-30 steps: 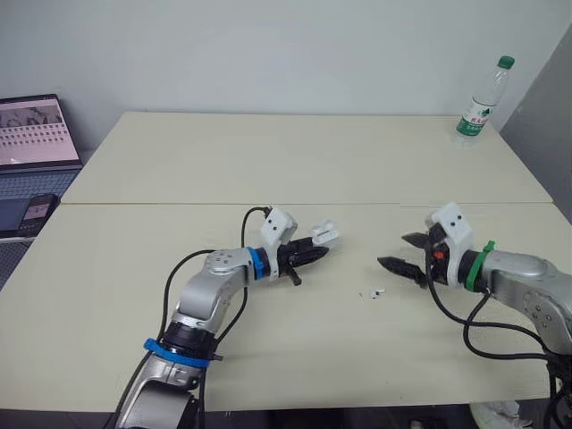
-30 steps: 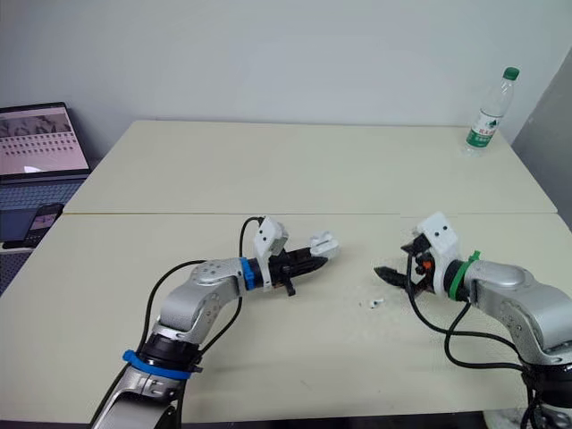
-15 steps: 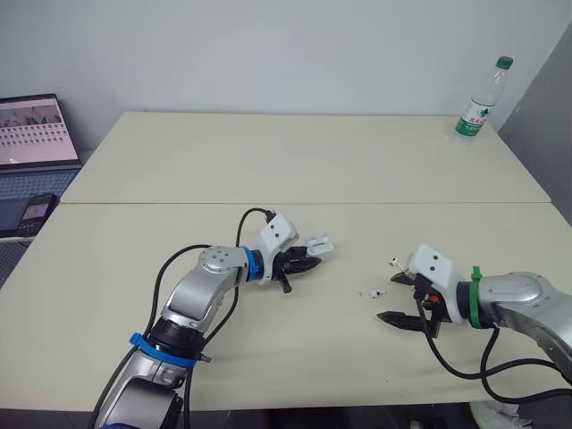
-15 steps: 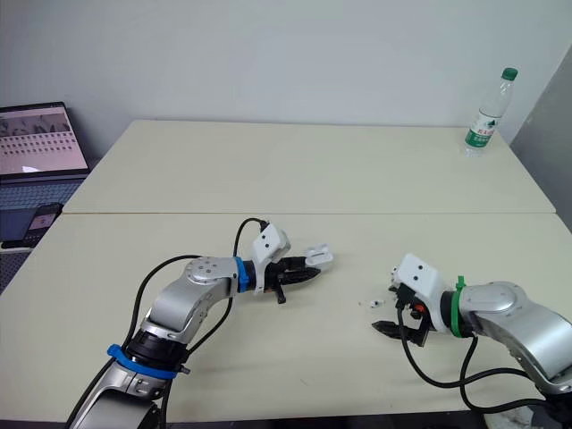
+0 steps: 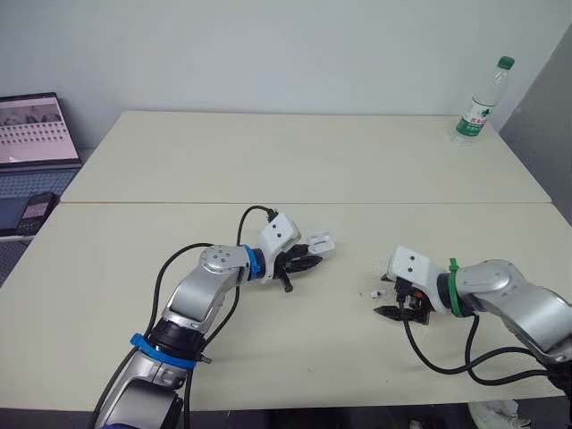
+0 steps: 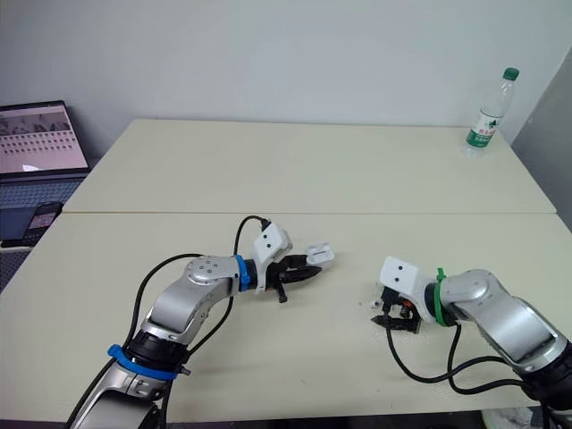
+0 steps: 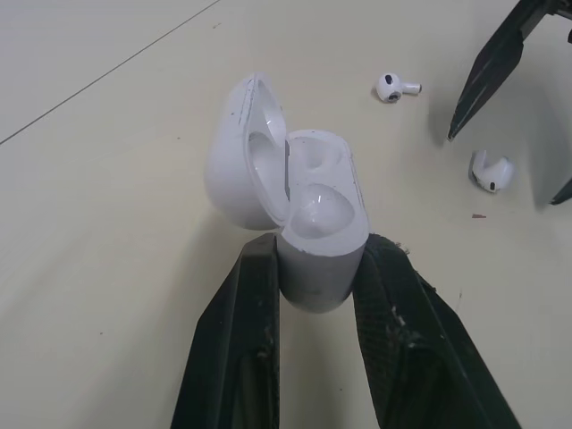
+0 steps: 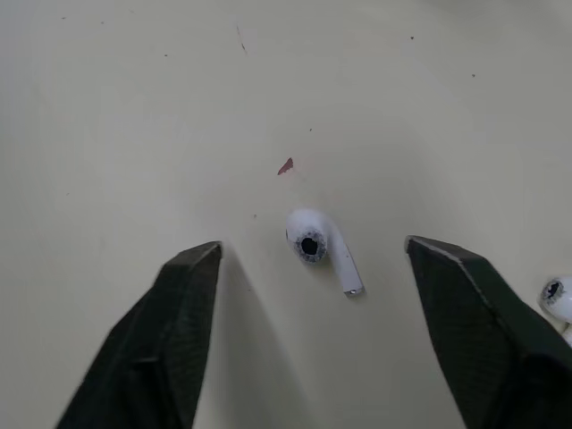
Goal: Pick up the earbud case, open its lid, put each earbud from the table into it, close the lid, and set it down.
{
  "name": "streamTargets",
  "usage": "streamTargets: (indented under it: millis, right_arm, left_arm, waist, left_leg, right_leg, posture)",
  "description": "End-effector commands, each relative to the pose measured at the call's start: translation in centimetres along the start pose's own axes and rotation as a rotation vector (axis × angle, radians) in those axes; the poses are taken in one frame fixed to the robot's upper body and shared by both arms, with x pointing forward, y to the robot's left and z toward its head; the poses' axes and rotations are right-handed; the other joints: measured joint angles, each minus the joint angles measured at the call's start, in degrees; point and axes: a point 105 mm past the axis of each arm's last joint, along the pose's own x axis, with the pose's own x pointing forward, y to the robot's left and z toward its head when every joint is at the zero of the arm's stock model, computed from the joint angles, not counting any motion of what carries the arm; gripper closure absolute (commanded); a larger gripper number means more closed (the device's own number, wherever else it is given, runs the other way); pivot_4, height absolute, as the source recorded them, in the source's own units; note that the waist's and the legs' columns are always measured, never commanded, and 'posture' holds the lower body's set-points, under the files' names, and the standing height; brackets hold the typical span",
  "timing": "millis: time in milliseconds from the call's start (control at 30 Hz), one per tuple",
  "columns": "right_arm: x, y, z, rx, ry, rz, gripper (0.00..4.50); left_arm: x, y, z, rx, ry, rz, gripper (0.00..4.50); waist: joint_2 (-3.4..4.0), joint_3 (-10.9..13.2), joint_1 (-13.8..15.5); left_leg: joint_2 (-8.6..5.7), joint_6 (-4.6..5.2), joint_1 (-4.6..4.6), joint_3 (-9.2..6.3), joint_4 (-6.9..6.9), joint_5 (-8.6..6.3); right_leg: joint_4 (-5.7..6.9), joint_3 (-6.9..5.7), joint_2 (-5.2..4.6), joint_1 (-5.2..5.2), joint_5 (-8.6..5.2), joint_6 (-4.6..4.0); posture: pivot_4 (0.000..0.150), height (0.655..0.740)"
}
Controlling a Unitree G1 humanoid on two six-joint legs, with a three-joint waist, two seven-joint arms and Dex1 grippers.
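My left gripper point(image 7: 320, 252) is shut on the base of the white earbud case point(image 7: 308, 210), which it holds near the table's middle with the lid hinged open. In the head view the case point(image 5: 320, 242) sticks out past the fingers. Two white earbuds lie on the table to its right: one earbud point(image 7: 393, 87) farther off, and another earbud point(image 8: 317, 246) between the spread fingers of my open right gripper point(image 8: 311, 252). That gripper point(image 5: 390, 298) is low over the table, straddling this earbud point(image 5: 376, 292) without touching it. The second earbud point(image 8: 559, 299) lies just outside one finger.
A water bottle point(image 5: 481, 98) stands at the far right corner of the table. A laptop point(image 5: 31, 134) and a phone point(image 5: 34, 210) sit on a side surface to the left. A seam point(image 5: 179, 203) runs across the table behind both arms.
My right gripper has moved left and down, from above the table to straddling one earbud, still open. The left gripper, holding the open case, has barely shifted.
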Motion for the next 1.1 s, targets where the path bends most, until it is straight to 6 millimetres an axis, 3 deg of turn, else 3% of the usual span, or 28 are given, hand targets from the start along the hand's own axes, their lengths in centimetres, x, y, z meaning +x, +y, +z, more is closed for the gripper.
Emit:
streamTargets:
  millis: [33,200,400,533,667,800,1000,1100]
  right_arm:
    - [-0.1,-0.4,0.4,-0.04,-0.005,-0.01,2.52]
    - [0.0,-0.3,0.6,-0.038,-0.019,-0.001,4.47]
    - [-0.5,-0.5,0.6,-0.031,-0.027,-0.008,4.49]
    - [-2.5,-1.0,-0.2,0.019,-0.016,-0.02,4.49]
    - [-5.8,-1.5,-2.6,0.109,0.04,-0.014,4.49]
    - [-8.1,-2.1,-7.1,0.099,0.167,-0.029,4.49]
    - [-8.8,-1.6,-10.6,-0.018,0.215,0.029,4.49]
    - [-9.1,-2.5,-11.1,-0.041,0.228,0.003,4.49]
  left_arm:
    - [-0.2,-0.1,1.1,0.048,-0.04,0.009,3.72]
    - [-0.3,-0.1,0.9,0.045,-0.038,0.017,3.72]
    - [-0.3,-0.2,0.7,0.041,-0.037,0.023,3.72]
    - [-0.4,-0.2,0.5,0.039,-0.037,0.028,3.72]
    - [-0.5,-0.2,0.4,0.036,-0.039,0.034,3.72]
    - [-0.4,-0.5,0.3,0.029,-0.041,0.035,3.72]
    - [-0.4,-0.5,0.2,0.028,-0.04,0.036,3.72]
    - [-0.6,-0.5,0.2,0.028,-0.037,0.04,3.72]
  waist:
    - [0.0,0.0,0.0]
    - [-0.01,0.0,-0.02]
    - [-0.01,0.0,-0.01]
    - [-0.01,0.0,0.07]
    - [-0.02,0.01,0.11]
    - [-0.04,0.02,0.12]
    - [-0.04,0.02,-0.13]
    - [-0.04,0.02,-0.03]
  left_leg:
    - [0.0,0.0,0.0,0.0,0.0,0.0]
    - [0.01,0.0,0.0,-0.01,0.0,0.0]
    - [0.0,0.0,0.01,-0.01,0.03,0.0]
    - [-0.02,0.0,0.0,0.0,0.03,0.0]
    - [-0.05,0.0,0.0,-0.01,0.03,0.0]
    - [-0.05,0.0,0.03,-0.02,0.03,0.0]
    - [-0.04,0.0,0.14,0.08,0.04,0.0]
    - [-0.02,0.0,0.23,0.05,0.05,0.01]
  right_leg:
    - [0.0,0.0,0.0,0.0,0.04,-0.07]
    - [0.01,-0.01,0.0,0.0,0.09,-0.16]
    - [0.05,-0.01,0.0,0.0,0.1,-0.16]
    - [0.05,-0.01,-0.02,0.0,0.1,-0.17]
    - [0.04,-0.02,-0.06,0.02,0.1,-0.16]
    - [0.03,-0.02,-0.06,0.06,0.09,-0.15]
    - [0.1,0.04,0.0,0.07,-0.05,0.09]
    - [0.14,0.03,0.02,0.14,-0.05,0.09]
  posture:
    - [0.15,0.7362]
    - [0.15,0.7362]
    - [0.15,0.7362]
    - [0.15,0.7362]
    - [0.15,0.7362]
    - [0.15,0.7362]
    - [0.15,0.7362]
    - [0.15,0.7362]
